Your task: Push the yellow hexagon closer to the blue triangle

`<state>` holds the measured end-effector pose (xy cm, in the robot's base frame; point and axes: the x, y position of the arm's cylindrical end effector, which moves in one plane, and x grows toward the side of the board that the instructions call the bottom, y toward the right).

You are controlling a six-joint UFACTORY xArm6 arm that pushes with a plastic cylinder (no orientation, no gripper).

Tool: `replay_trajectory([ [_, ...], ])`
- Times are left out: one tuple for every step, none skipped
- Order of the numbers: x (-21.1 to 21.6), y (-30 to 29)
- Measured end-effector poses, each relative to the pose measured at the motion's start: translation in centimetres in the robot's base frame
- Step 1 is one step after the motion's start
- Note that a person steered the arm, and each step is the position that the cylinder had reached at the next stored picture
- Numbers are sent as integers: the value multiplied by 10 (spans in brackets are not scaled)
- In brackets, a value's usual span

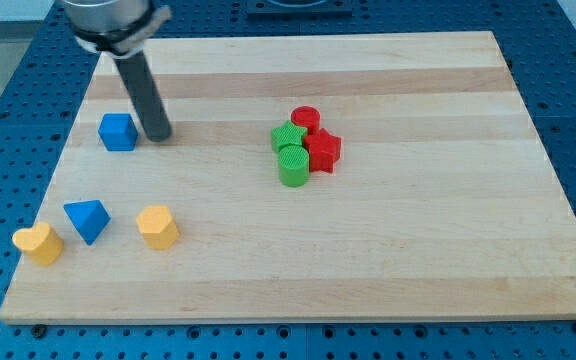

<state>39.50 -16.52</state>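
The yellow hexagon sits near the view's bottom left on the wooden board. The blue triangle lies just to its left, a small gap between them. My tip rests on the board well above both, right beside the blue cube on its right side. The rod rises up and to the left out of the view's top.
A yellow heart lies left of the blue triangle by the board's left edge. A cluster near the middle holds a red cylinder, a green star, a red star and a green cylinder.
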Motion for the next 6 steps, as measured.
replay_trajectory([
  [29, 49],
  [69, 96],
  [107, 125],
  [139, 132],
  [150, 96],
  [150, 51],
])
